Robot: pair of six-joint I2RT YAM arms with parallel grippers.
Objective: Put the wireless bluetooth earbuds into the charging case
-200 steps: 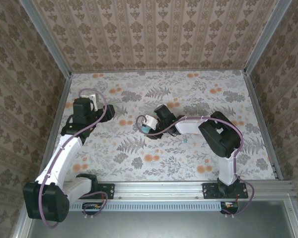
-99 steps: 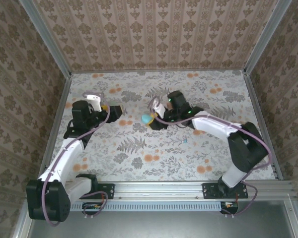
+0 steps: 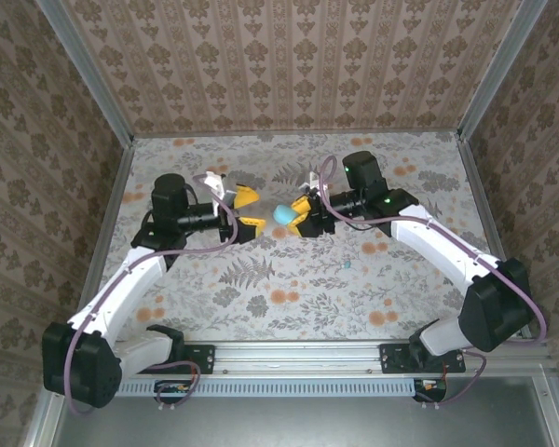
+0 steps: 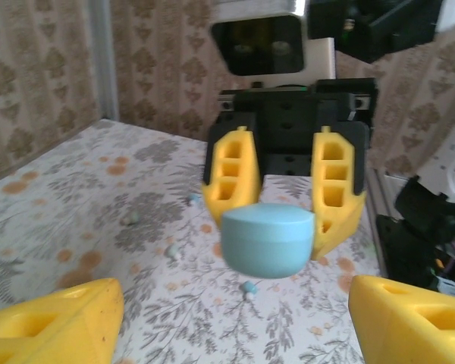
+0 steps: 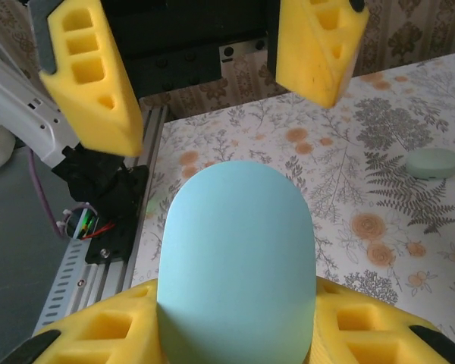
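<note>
Above the middle of the floral-patterned counter (image 3: 261, 303), the two arms face each other. One pale teal, pebble-shaped plastic charging case (image 3: 284, 215) hangs clear of the surface. It is clamped between the two yellow foam right fingers (image 4: 231, 171), which press on its opposite sides, and its rounded end sticks out toward the left. The two yellow foam left fingers (image 4: 61, 322) stand wide apart and hold nothing. Their tips lie just left of the charging case, not touching it. One tiny pale teal earbud (image 3: 347, 264) lies loose on the counter, nearer than the right fingers and a little to their right, well apart from the held case. From the left wrist, a few more small pale specks show on the counter, too blurred to count as earbuds. A second case (image 5: 432, 163), pale green and pebble-shaped, lies flat on the counter.
</note>
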